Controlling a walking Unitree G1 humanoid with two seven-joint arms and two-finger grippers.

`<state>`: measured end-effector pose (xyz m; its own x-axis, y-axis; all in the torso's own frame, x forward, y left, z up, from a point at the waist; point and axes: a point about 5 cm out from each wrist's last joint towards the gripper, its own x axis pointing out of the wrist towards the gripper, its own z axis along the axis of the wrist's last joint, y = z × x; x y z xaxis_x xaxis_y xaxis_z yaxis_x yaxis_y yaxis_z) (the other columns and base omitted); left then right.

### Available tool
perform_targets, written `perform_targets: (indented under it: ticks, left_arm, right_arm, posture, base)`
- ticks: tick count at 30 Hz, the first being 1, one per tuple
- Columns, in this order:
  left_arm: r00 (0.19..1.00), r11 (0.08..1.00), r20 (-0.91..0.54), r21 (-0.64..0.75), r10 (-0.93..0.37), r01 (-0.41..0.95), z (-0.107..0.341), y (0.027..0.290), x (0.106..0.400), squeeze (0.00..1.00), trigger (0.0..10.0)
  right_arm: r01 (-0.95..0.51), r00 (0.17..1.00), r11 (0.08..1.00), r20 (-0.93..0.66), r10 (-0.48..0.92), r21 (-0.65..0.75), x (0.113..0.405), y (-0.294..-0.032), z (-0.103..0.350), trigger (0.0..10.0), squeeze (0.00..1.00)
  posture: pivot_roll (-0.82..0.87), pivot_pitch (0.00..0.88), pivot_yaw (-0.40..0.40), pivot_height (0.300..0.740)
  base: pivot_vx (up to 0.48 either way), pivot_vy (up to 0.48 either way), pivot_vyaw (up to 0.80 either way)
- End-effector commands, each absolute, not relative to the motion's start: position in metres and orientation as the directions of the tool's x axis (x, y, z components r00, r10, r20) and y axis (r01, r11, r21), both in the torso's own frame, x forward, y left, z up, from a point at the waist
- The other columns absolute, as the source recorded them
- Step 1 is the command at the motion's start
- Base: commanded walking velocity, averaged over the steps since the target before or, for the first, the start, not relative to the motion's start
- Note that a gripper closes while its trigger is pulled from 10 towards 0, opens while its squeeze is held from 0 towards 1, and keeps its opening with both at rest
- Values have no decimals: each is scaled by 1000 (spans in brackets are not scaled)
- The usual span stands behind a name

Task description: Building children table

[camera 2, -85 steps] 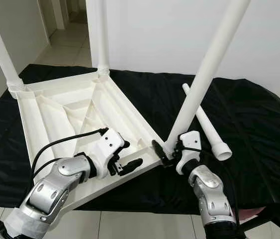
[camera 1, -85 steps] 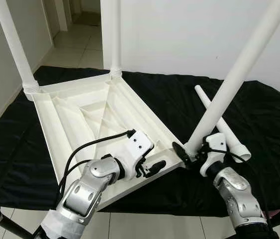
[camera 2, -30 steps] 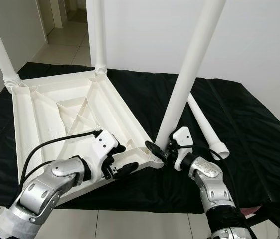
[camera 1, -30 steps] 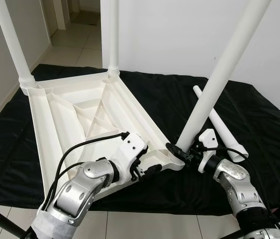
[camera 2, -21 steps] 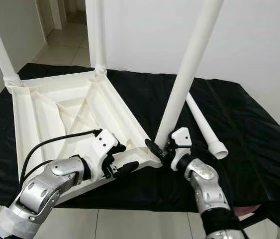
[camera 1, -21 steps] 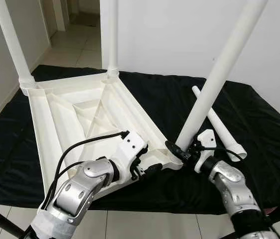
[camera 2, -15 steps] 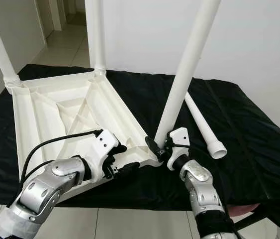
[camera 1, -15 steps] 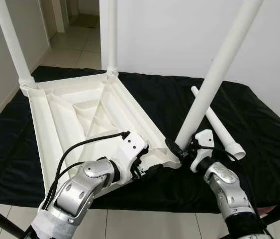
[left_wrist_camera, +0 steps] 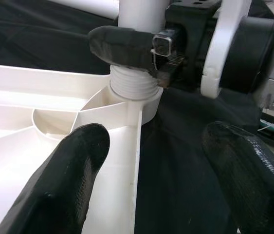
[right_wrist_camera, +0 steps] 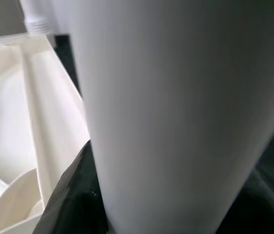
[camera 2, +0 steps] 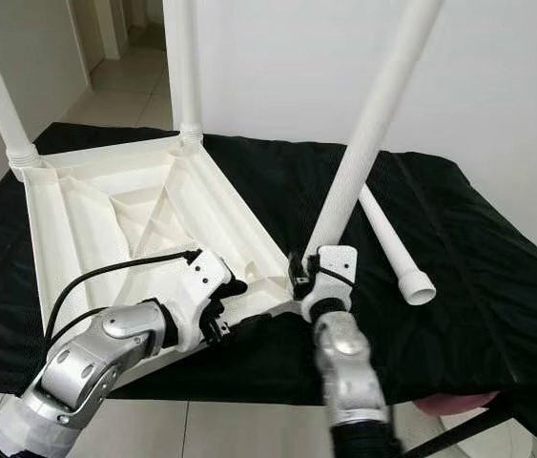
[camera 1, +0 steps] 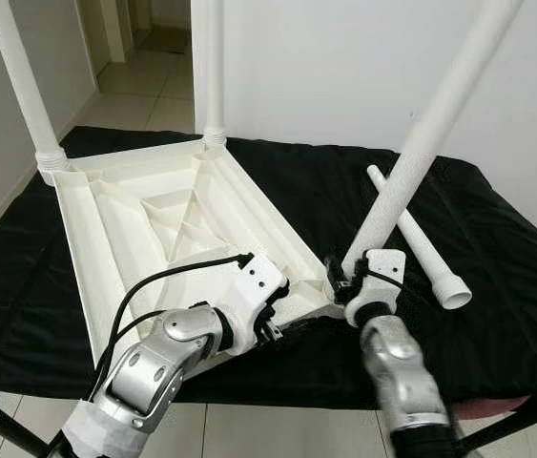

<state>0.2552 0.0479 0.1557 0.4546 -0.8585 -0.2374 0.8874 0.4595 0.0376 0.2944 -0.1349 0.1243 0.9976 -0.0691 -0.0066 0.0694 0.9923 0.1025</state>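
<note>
Upturned tabletop at centre-left on black cloth, near corner almost at cloth's front edge; open cloth to the right. Four legs: two upright at far corners, one leg tilted in near-corner socket, one loose leg lying right. Right gripper clamped on tilted leg's base. Left gripper spread open, straddling tabletop's rim.

You have: 1 upturned tabletop | 4 white legs, 3 standing at corners, 1 loose | 1 black cloth | 2 grippers, fingertips hard to see.
</note>
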Motion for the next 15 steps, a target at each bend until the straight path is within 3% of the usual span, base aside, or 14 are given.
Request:
perform_targets:
  ticks: [1, 11, 12, 13, 14, 15]
  left_arm:
    - [400, 407, -243, 27, -883, 913, 157, 44, 252, 0, 10000]
    - [398, 404, -243, 28, -885, 914, 157, 43, 252, 0, 10000]
    - [400, 406, -242, 28, -884, 913, 157, 44, 252, 0, 10000]
    - [400, 406, -242, 28, -884, 913, 157, 44, 252, 0, 10000]
    - [403, 408, -241, 28, -883, 912, 157, 44, 252, 0, 10000]
    - [404, 410, -240, 29, -883, 912, 157, 44, 252, 0, 10000]
  right_arm:
    - [168, 982, 979, -101, -157, 114, 288, -142, 108, 10000, 0]
    - [134, 988, 983, -95, -122, 128, 287, -133, 110, 10000, 0]
    - [130, 989, 984, -84, -120, 121, 287, -134, 113, 10000, 639]
    - [130, 989, 984, -84, -120, 121, 287, -134, 113, 10000, 639]
    - [115, 993, 986, -51, -110, 123, 288, -137, 117, 10000, 1000]
    - [105, 994, 987, -27, -102, 124, 288, -139, 120, 10000, 1000]
  posture:
    - [-58, 0, -50, 740]
    - [-59, 0, -51, 740]
    - [-56, 0, -56, 740]
    - [-56, 0, -56, 740]
    - [-54, 0, -59, 740]
    - [-54, 0, -59, 740]
  base:
    - [0, 0, 0]
    - [0, 0, 0]
    - [0, 0, 0]
    - [0, 0, 0]
    - [0, 0, 0]
    - [0, 0, 0]
